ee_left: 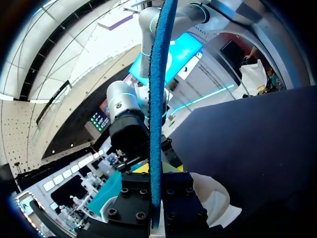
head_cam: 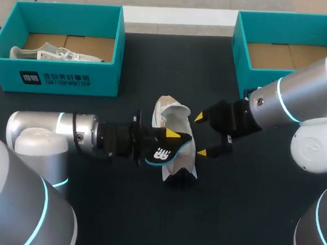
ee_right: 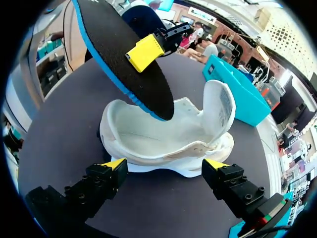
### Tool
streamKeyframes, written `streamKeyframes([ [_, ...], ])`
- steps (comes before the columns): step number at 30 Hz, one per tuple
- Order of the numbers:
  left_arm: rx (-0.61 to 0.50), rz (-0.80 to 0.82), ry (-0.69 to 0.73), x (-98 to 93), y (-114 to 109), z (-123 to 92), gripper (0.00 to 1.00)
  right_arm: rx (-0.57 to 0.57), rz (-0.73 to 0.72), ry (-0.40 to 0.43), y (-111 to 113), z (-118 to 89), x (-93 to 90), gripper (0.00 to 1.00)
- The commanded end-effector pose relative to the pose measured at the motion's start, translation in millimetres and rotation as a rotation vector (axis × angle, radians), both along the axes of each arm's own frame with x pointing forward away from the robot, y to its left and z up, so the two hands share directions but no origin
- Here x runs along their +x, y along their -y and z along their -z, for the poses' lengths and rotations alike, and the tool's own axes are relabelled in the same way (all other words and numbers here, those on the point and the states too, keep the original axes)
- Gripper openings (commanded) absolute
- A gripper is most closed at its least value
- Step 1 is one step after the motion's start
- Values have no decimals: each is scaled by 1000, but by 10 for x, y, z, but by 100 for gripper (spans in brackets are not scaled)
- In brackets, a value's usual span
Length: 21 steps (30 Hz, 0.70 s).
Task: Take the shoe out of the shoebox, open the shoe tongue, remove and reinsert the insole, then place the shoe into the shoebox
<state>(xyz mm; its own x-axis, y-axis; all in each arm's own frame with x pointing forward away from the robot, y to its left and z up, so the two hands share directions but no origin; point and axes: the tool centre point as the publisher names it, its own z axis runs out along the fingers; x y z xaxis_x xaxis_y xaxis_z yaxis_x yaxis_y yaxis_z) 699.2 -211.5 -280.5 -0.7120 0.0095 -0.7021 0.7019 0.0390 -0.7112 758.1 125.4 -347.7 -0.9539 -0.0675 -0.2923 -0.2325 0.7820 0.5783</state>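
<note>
Two sets: left jaws clamp the insole [head_cam: 161, 152] above the shoe [head_cam: 173, 115]; right jaws gape beside it.

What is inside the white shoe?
The shoe looks empty: only its bare white floor shows. The black insole, held above in the left claw, hides part of the inside.

I count two boxes [head_cam: 60, 78] [head_cam: 241, 47], two shoes [head_cam: 51, 53] [head_cam: 175, 113], one insole [head_cam: 163, 152], and two grippers: left gripper [head_cam: 171, 136] and right gripper [head_cam: 201, 135].

White shoe [ee_right: 163, 136], black blue-edged insole [ee_right: 116, 52] — teal shoebox [head_cam: 66, 79].
</note>
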Motion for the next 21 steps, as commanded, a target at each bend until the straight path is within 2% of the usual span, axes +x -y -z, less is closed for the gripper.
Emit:
streamKeyframes([
  [1, 8, 6, -2, 37, 80, 55, 0, -3, 7, 6, -34, 27, -22, 100],
  [10, 41, 11, 3, 64, 170, 171, 0, -3, 7, 6, -34, 27, -22, 100],
  [21, 62, -8, 2, 75, 184, 420, 0, -3, 7, 6, -34, 27, -22, 100],
])
